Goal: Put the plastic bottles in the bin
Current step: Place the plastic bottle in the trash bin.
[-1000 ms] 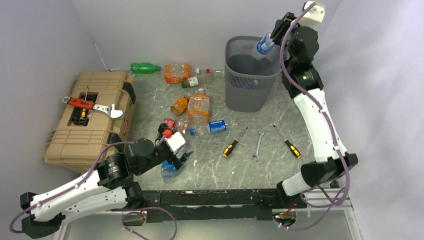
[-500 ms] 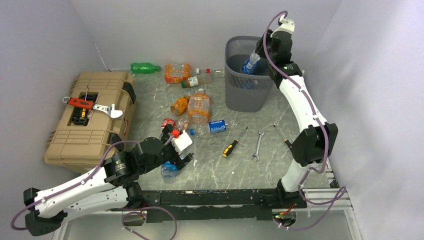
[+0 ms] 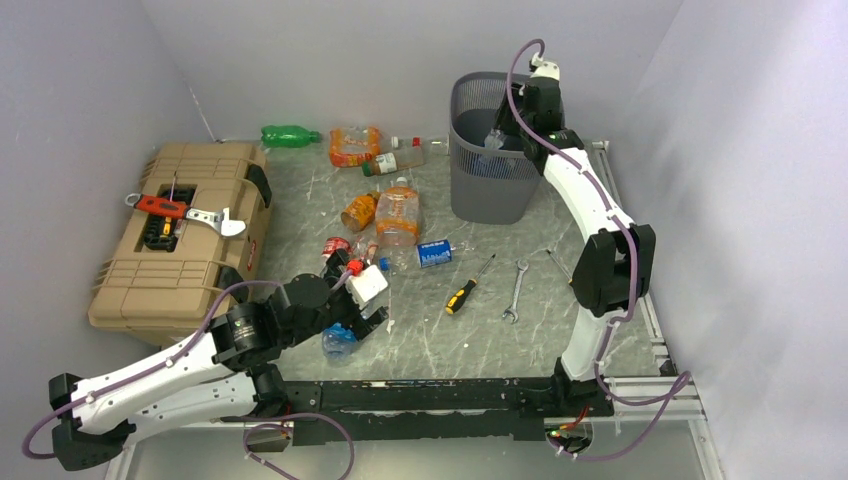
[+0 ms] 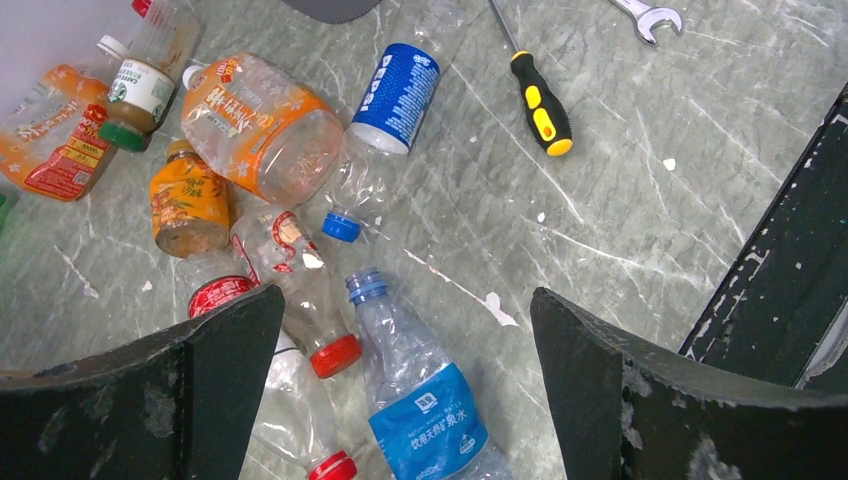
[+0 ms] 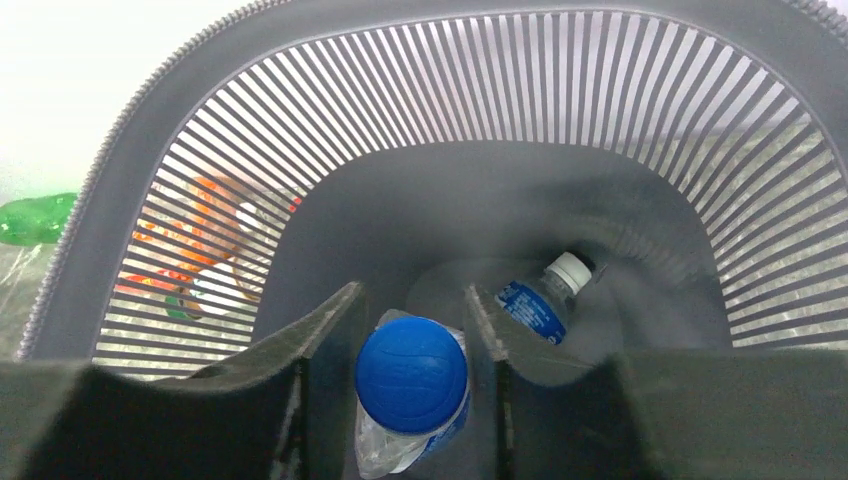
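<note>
Release is the step in hand: your right gripper (image 5: 412,295) grips a blue-capped bottle (image 5: 412,375) inside the bin (image 5: 150,130), so open it there, while your left gripper (image 4: 405,300) hangs wide open over bottles (image 4: 420,400) on the desk (image 4: 620,200).

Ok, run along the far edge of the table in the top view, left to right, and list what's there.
Green bottle → flattened orange bottle → brown bottle with a green cap → bin, where the right gripper holds a blue-capped bottle.
</note>
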`<act>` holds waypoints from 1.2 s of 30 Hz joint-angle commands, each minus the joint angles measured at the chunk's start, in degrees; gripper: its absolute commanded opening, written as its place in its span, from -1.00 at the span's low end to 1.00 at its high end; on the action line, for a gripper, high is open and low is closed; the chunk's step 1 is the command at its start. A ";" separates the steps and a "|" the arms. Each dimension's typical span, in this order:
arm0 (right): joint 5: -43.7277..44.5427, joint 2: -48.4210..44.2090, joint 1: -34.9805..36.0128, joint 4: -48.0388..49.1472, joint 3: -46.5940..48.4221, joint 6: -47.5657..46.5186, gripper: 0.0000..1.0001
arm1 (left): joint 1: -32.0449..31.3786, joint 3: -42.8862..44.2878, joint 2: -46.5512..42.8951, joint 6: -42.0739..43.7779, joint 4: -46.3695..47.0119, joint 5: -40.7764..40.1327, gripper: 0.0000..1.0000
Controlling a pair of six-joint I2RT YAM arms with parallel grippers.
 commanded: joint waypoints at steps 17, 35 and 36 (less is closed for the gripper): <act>-9.09 -5.60 -0.10 -0.72 2.70 3.78 -0.37 | -0.09 2.76 0.87 -0.10 0.48 0.02 0.99; -13.83 -1.83 1.96 -10.70 9.75 1.42 -1.00 | -0.11 2.94 1.70 -0.35 0.23 0.64 0.99; -12.50 -1.43 2.79 -11.45 9.63 -0.03 -1.00 | -0.13 2.90 1.70 -0.38 0.34 0.70 0.99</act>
